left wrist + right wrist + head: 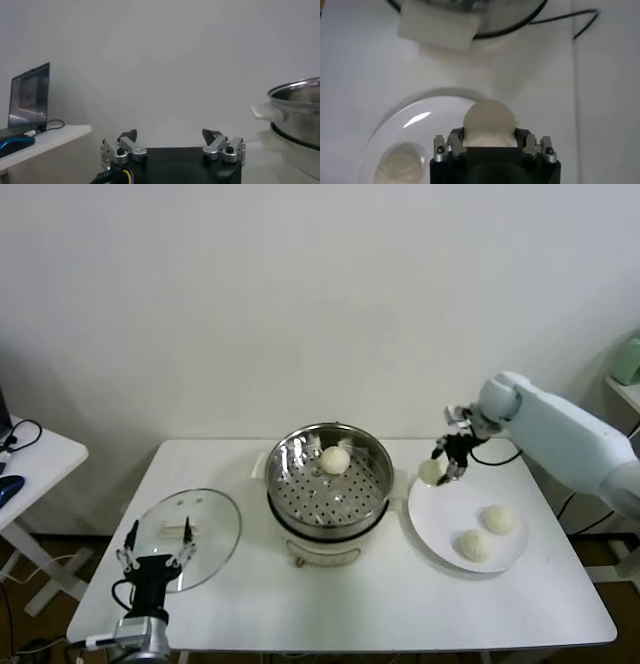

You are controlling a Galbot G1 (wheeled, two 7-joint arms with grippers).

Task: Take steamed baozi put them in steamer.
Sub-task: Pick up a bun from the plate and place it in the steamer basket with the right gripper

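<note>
Your right gripper point(440, 469) sits above the far-left edge of the white plate point(440, 534), just right of the steamer point(328, 484). Its jaws are closed snug on one baozi point(487, 122); in the right wrist view the bun fills the gap btwn both jaws, pads touching it on either side. That bun is clear of the plate, not resting on it. One bun point(335, 459) lies inside the steamer w/ the perforated floor under it, toward the back. Two more buns point(497, 519) lie on the plate's right half, near each other, not touching. Your left gripper point(155, 557) is parked at the table's point(300, 604) front-left, over the near edge of the glass lid point(210, 519), jaws spread wide, holding nothing.
</note>
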